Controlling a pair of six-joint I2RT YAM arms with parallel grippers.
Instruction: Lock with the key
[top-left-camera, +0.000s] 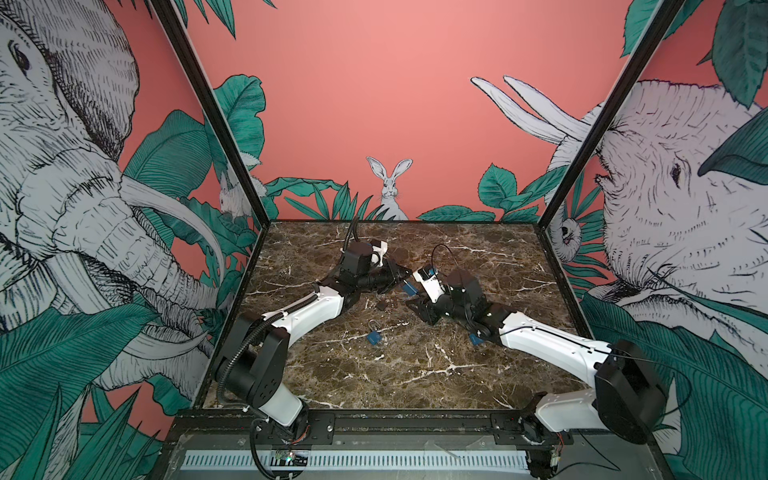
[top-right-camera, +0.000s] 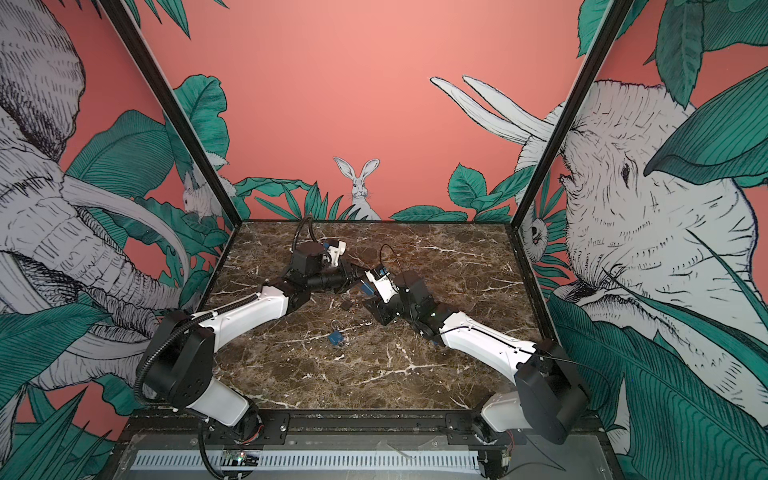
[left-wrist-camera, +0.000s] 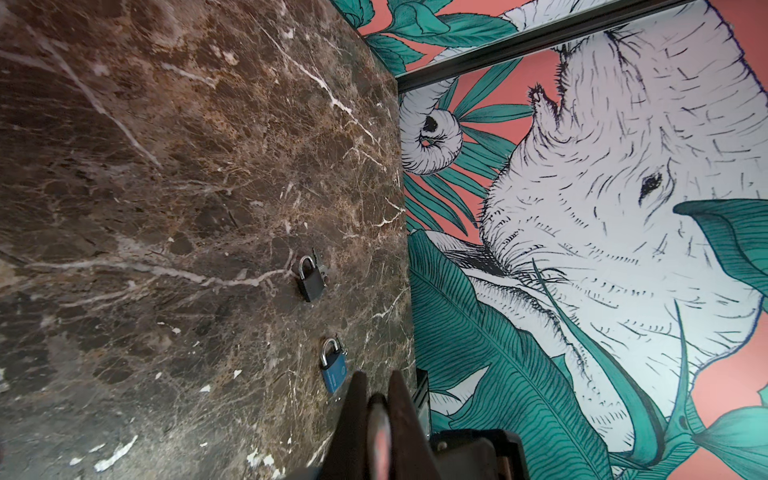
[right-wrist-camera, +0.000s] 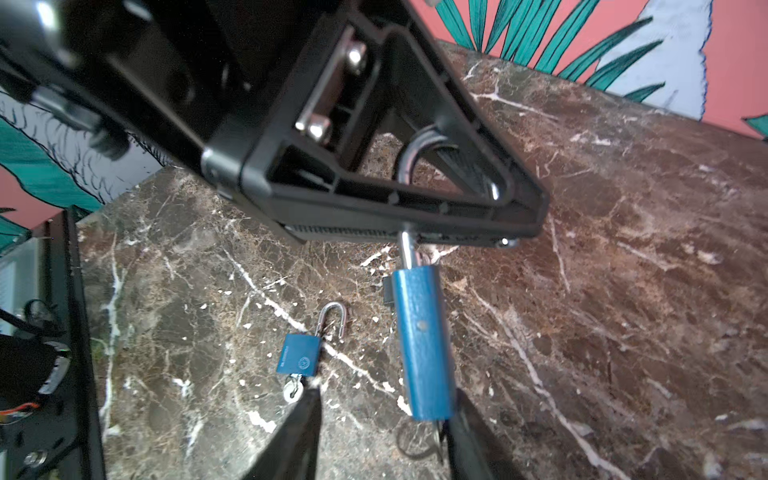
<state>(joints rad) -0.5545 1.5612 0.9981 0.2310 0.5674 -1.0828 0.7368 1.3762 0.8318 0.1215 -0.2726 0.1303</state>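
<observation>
A blue padlock (right-wrist-camera: 422, 345) hangs above the marble table (right-wrist-camera: 623, 249). My left gripper (left-wrist-camera: 377, 386) is shut on its steel shackle (right-wrist-camera: 405, 249). The padlock also shows mid-table in both top views (top-left-camera: 409, 288) (top-right-camera: 365, 287). In the right wrist view the left gripper's black fingers (right-wrist-camera: 415, 208) clamp the shackle from both sides. My right gripper (right-wrist-camera: 386, 392) is open just below, one fingertip on each side of the padlock's bottom end. A key ring (right-wrist-camera: 415, 440) dangles under the padlock body next to one fingertip. The key itself is mostly hidden.
A second blue padlock (right-wrist-camera: 299, 359) (top-left-camera: 374, 336) lies on the table with its shackle open and a key in it. A dark padlock (left-wrist-camera: 309, 282) (top-left-camera: 383, 306) lies between it and the grippers. Something blue (top-left-camera: 476, 338) peeks from under the right forearm. Patterned walls enclose three sides.
</observation>
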